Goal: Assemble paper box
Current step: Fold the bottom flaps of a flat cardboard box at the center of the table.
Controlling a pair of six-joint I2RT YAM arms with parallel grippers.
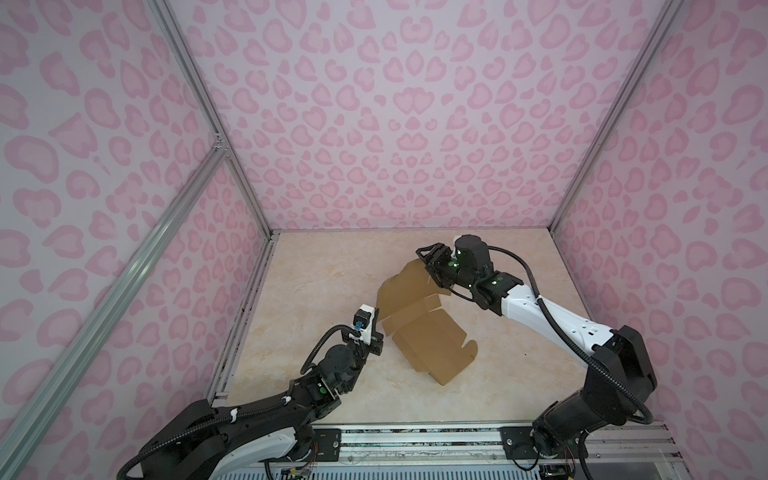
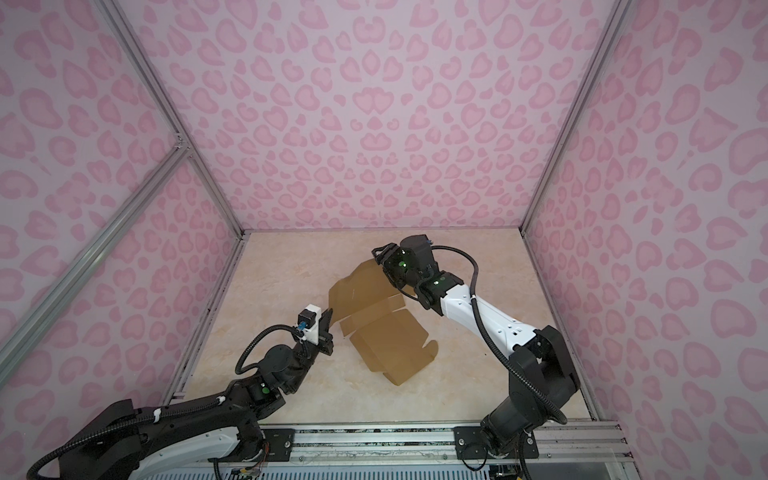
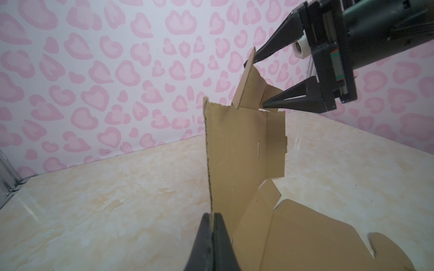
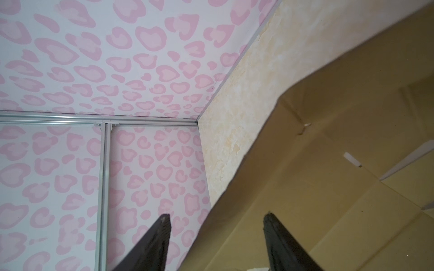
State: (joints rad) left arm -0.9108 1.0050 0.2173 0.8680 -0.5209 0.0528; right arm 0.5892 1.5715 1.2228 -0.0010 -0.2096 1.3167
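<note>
Quick status for you: one paper box (image 1: pixel 428 332), two grippers, nothing more on the table (image 1: pixel 324 270).

The box is an unfolded die-cut sheet at mid-table, between the arms. In both top views its long axis runs far to near, skewed a bit toward the right arm's side at the near end. The near half is held up off the table; the far half is lifted and stands steeply, flaps pointing up.

Look: plain brown kraft, raw corrugated edge, fold creases, one narrow slit in the raised panel (image 3: pixel 244 150), and a curved notch on the near edge.

Your left gripper (image 3: pixel 212 217) is pinched tight on the raised panel's side edge. Your right gripper (image 3: pixel 255 85) has its jaws apart, straddling the top flap (image 4: pixel 305 187) with one finger on each side, not clamped.
</note>
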